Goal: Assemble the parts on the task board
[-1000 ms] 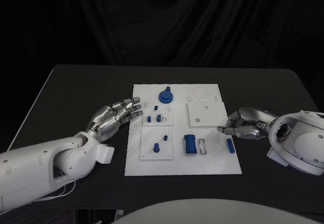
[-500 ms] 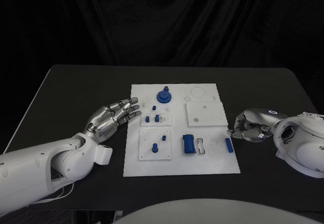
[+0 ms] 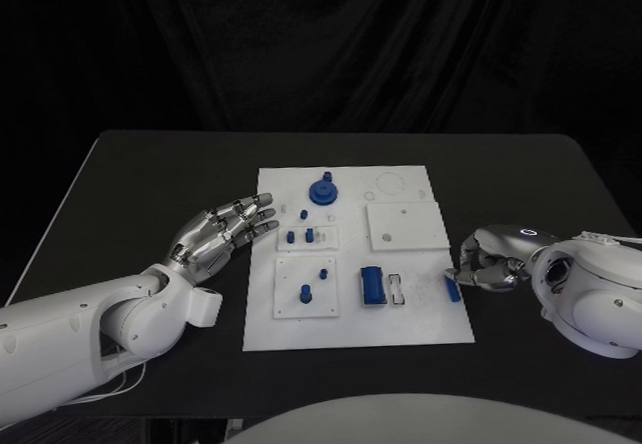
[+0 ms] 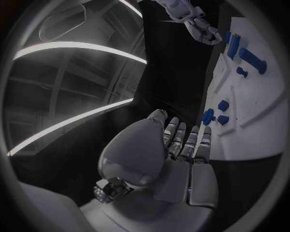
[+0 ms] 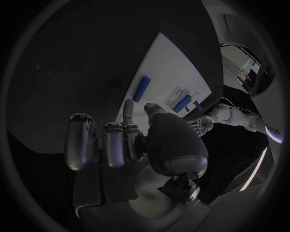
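Task board (image 3: 358, 325) on black table (image 3: 146, 191)

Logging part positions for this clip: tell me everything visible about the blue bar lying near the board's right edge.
The blue bar is a short, slim, straight piece, plastic by the look. It lies flat on the white board, close to its right edge, lengthwise along that edge. The right hand hovers beside it with fingers curled; whether they touch it cannot be told. The right wrist view shows it lying free.
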You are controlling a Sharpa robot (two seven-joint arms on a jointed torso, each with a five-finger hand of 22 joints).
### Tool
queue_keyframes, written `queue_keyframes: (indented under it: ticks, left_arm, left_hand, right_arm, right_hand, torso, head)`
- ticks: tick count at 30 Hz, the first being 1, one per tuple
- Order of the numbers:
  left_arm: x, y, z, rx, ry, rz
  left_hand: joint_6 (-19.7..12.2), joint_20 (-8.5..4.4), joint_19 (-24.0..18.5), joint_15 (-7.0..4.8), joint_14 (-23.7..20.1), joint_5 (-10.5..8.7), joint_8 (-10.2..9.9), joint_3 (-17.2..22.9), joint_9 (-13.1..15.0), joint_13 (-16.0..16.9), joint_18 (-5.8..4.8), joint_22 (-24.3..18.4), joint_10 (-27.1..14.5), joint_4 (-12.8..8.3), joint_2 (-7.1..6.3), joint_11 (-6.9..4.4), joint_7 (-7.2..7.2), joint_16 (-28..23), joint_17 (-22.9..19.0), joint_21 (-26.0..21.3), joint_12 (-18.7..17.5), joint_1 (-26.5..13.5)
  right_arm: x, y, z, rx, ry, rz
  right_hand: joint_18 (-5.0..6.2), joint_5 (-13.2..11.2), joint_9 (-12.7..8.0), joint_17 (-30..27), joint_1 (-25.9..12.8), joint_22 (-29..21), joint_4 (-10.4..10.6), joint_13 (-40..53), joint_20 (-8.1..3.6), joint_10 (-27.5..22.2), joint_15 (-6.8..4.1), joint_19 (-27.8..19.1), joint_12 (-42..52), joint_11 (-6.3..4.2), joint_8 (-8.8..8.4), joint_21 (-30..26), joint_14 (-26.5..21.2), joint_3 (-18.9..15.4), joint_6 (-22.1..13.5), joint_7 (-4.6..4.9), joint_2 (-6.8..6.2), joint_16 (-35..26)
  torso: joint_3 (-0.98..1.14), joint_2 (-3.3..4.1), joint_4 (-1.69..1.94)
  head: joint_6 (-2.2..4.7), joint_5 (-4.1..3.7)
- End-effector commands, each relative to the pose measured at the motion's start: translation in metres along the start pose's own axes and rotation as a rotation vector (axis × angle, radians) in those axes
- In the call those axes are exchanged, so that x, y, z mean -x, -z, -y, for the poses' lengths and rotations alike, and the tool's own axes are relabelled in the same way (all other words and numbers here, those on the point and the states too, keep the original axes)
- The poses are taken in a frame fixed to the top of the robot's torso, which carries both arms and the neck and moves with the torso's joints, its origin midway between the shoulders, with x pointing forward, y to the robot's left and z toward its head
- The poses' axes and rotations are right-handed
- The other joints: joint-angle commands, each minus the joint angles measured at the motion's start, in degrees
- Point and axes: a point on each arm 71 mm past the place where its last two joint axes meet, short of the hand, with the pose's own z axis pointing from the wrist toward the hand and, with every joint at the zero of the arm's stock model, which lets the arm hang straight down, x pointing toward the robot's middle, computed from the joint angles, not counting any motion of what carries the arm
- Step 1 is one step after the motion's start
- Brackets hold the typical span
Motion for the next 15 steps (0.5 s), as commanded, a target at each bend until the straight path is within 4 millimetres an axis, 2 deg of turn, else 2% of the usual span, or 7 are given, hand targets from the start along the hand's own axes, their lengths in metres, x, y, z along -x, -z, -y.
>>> queue_keyframes:
  ticks: [1, 9, 15]
  left_arm:
    - [-0.002, -0.001, 0.0, -0.011, 0.012, -0.009]
    - [-0.002, -0.001, -0.001, -0.006, 0.014, -0.012]
    - [-0.002, -0.001, -0.001, -0.003, 0.015, -0.012]
  left_hand:
    - [0.0, 0.04, 0.22, 0.09, 0.44, 0.23, 0.2, 0.35, 0.03, 0.05, -0.41, -0.06, 0.5, 0.02, -0.17, 0.11, 0.0, 0.2, 0.04, 0.21, 0.15, -0.34]
    - [-0.22, 0.03, 0.16, 0.09, 0.38, 0.19, 0.14, 0.53, -0.01, 0.03, -0.44, -0.14, 0.44, 0.04, -0.19, 0.22, 0.08, 0.19, 0.02, 0.19, 0.06, -0.39]
    - [-0.22, 0.03, 0.16, 0.09, 0.38, 0.19, 0.14, 0.53, -0.01, 0.03, -0.44, -0.14, 0.44, 0.04, -0.19, 0.22, 0.08, 0.19, 0.02, 0.19, 0.06, -0.39]
  right_arm:
    - [-0.003, -0.001, 0.0, -0.009, 0.022, -0.007]
    - [-0.009, -0.004, -0.005, 0.006, 0.012, -0.028]
    - [-0.017, -0.007, -0.005, 0.01, 0.009, -0.053]
  right_hand:
    - [-0.87, -0.31, 0.03, 12.7, 0.3, 11.5, 0.23, 15.09, -0.27, 6.07, -0.41, 1.57, 0.16, -0.47, 0.25, -0.38, 5.61, 0.04, -0.22, 0.03, 0.12, -0.2]
    - [-0.88, 0.03, 0.02, 12.77, 1.58, 11.52, -0.27, 15.09, -0.29, 6.07, -0.47, 1.58, 0.16, -0.59, 0.33, -0.33, 5.62, 0.39, 0.06, -0.15, 0.27, -0.16]
    - [-0.71, 1.16, -0.02, 12.37, 3.29, 11.28, -0.92, 15.09, -0.38, 6.07, -0.57, 1.26, 0.16, -0.72, 0.31, -1.06, 5.54, 0.87, 0.18, -0.3, 0.19, -0.4]
  torso:
    - [0.01, 0.01, -0.11]
    - [-0.03, 0.03, 0.03]
    - [0.02, 0.05, 0.0]
  head:
    - [0.01, 0.06]
    - [0.01, -0.29]
    - [0.01, -0.14]
